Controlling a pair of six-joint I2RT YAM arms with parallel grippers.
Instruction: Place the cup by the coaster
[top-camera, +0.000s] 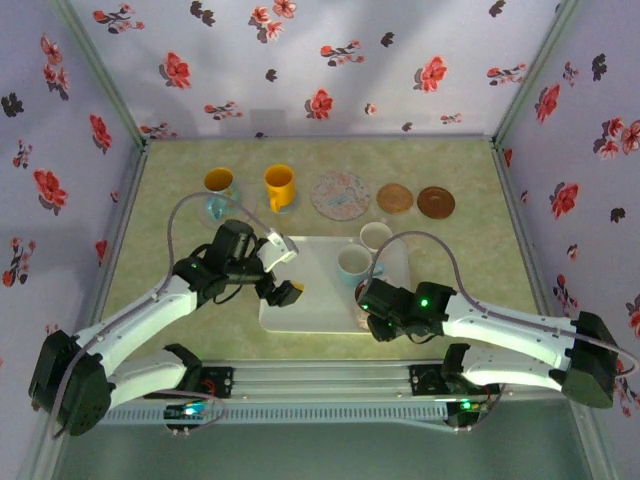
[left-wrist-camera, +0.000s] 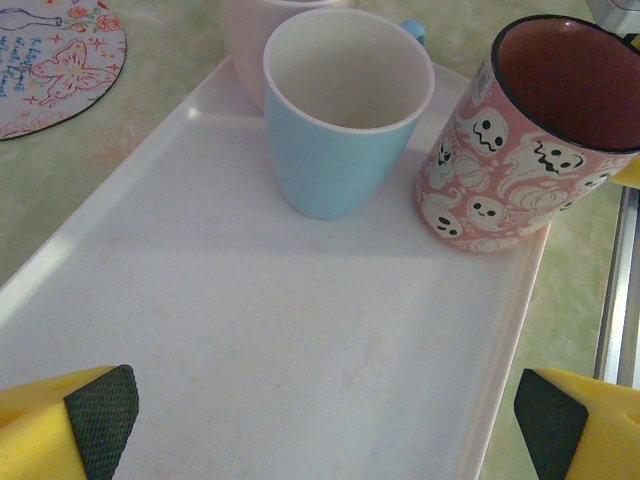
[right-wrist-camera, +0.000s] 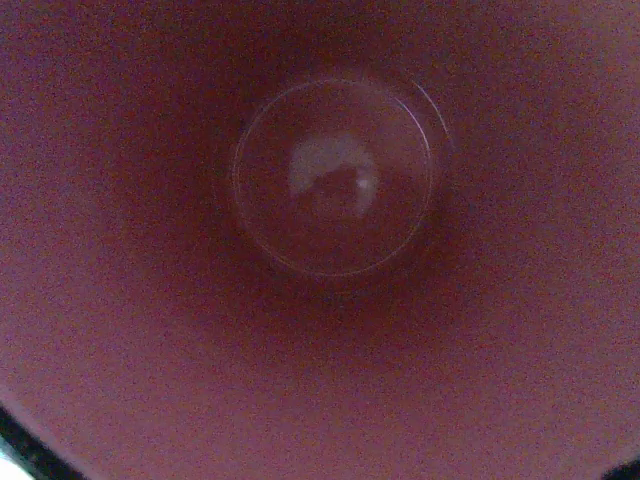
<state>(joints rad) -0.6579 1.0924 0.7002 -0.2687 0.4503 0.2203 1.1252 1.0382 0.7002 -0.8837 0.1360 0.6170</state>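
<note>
On the tray (top-camera: 312, 292), near right corner: right gripper (top-camera: 368, 302) sits over ghost mug (left-wrist-camera: 500, 190); cannot tell if it grips. Left gripper (top-camera: 282, 272) wide open, empty. Step: grasping. Next, likely: firm hold, lift, carry beside brown coaster (top-camera: 395, 197).

Overhead and left-wrist views share tray (top-camera: 308, 292) (right wrist inside mug (right-wrist-camera: 330, 300))

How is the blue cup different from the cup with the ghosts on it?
The blue cup is plain; the ghost cup is pink with white ghosts all over. The blue cup is white inside; the ghost cup is dark red inside, with a black rim. Both sit open side up on the white tray.
</note>
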